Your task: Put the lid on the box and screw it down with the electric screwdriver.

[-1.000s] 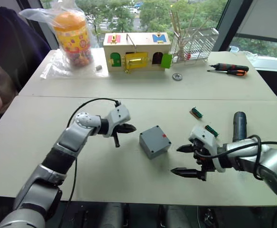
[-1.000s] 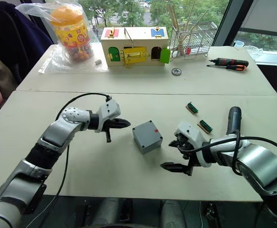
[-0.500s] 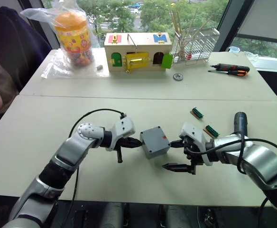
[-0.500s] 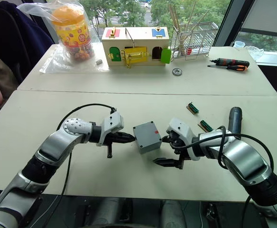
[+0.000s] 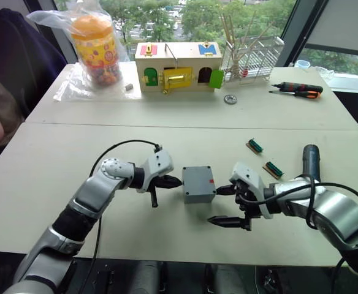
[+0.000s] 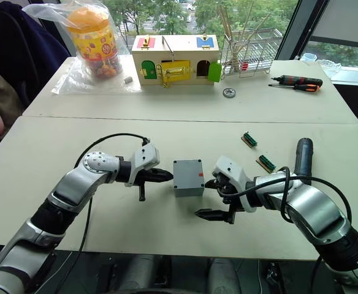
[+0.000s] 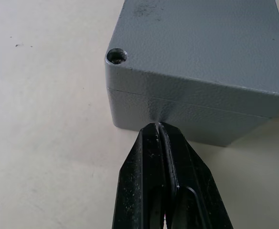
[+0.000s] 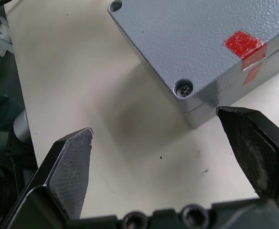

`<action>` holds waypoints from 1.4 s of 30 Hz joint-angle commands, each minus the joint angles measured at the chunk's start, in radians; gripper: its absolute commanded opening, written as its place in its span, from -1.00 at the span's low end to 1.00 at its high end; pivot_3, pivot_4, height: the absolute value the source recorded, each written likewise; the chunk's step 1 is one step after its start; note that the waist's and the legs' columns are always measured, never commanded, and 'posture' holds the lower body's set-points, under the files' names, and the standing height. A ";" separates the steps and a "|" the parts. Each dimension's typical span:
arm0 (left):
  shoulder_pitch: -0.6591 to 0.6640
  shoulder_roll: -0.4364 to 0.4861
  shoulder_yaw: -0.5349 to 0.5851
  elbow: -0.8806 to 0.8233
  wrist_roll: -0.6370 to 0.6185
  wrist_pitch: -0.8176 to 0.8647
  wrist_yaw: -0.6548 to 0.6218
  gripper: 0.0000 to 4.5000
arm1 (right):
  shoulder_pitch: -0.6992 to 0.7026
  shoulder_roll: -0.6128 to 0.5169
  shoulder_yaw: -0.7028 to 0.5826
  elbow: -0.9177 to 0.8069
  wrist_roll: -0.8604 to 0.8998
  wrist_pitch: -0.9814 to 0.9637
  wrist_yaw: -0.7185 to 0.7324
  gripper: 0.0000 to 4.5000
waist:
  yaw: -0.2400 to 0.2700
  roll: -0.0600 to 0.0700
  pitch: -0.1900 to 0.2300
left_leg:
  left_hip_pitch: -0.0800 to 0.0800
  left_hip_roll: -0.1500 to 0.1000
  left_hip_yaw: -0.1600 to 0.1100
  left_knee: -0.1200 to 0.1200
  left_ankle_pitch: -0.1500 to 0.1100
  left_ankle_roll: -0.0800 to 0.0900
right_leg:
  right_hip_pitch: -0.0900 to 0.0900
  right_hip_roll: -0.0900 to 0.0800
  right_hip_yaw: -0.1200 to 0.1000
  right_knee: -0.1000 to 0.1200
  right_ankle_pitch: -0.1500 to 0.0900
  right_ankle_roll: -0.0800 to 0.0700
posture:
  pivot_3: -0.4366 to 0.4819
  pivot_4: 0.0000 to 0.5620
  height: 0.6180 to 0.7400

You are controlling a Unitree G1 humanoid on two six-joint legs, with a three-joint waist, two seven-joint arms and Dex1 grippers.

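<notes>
The small grey plastic square box, its flat grey lid on, sits mid-table between the grippers. Left gripper, fingers closed, touches its side; right gripper gapes beside it.

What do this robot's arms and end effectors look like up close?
Both arms are silver-grey metal with rounded joints, black bands and white wrist housings. A black cable loops over each forearm. The left end effector and the right end effector each carry two black, pointed fingers with finely textured pads.
</notes>
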 commanded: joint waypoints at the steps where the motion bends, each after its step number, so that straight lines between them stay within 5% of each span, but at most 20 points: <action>1: -0.024 -0.002 0.017 -0.011 0.000 -0.023 0.001 -1.00 | 0.010 -0.009 -0.056 -0.048 0.028 0.020 -0.010 0.97 | 0.000 0.000 0.000 | 0.000 0.000 0.000 0.000 0.000 0.000 | 0.000 0.000 0.000 0.000 0.000 0.000 | -0.05 -0.47 0.45; 7: -0.041 0.044 0.088 -0.007 -0.016 -0.013 0.006 -1.00 | -0.002 -0.073 -0.310 0.036 0.101 0.076 -0.008 0.97 | 0.000 0.000 0.000 | 0.000 0.000 0.000 0.000 0.000 0.000 | 0.000 0.000 0.000 0.000 0.000 0.000 | -0.05 -0.47 0.45; 12: -0.078 0.014 0.208 -0.059 -0.148 0.086 0.022 -1.00 | -0.067 -0.106 -0.447 0.248 0.089 0.017 0.005 0.97 | -0.001 0.000 0.000 | 0.000 0.000 0.000 0.000 0.000 0.000 | 0.000 0.000 0.000 0.000 0.000 0.000 | -0.05 -0.47 0.45; 25: -0.082 -0.001 0.221 -0.188 -0.223 0.174 0.088 -1.00 | -0.444 0.168 -0.240 1.018 -0.296 -0.448 -0.187 0.97 | -0.030 0.000 0.000 | 0.000 0.000 0.002 -0.003 0.001 -0.001 | 0.000 0.001 0.000 0.000 0.000 0.000 | -0.05 -0.47 0.45; 30: -0.061 0.015 0.213 -0.200 -0.223 0.177 0.094 -1.00 | -0.502 0.227 -0.238 1.174 -0.331 -0.540 -0.183 0.97 | -0.028 0.000 0.000 | 0.000 0.000 0.001 -0.003 0.001 -0.002 | 0.000 0.000 0.000 0.000 0.000 0.000 | -0.05 -0.47 0.45; 33: -0.054 0.019 0.212 -0.205 -0.228 0.181 0.097 -1.00 | -0.510 0.237 -0.243 1.200 -0.343 -0.560 -0.176 0.68 | -0.028 0.000 0.000 | 0.000 0.000 0.001 -0.003 0.001 -0.002 | 0.000 0.000 0.000 0.000 0.000 0.000 | -0.05 -0.47 0.45; 38: -0.046 0.020 0.210 -0.210 -0.232 0.185 0.101 -1.00 | -0.495 0.243 -0.250 1.177 -0.341 -0.552 -0.154 -0.27 | -0.030 0.000 0.000 | 0.000 0.000 0.001 -0.003 0.001 -0.002 | 0.000 0.001 0.000 0.000 0.000 0.000 | -0.05 -0.47 0.45; 42: -0.045 0.018 0.205 -0.207 -0.233 0.183 0.104 -1.00 | -0.483 0.246 -0.260 1.158 -0.335 -0.539 -0.154 -0.27 | -0.030 0.000 0.000 | 0.001 0.000 0.001 -0.003 0.001 -0.002 | 0.000 0.001 0.000 0.000 0.000 0.000 | -0.05 -0.47 0.45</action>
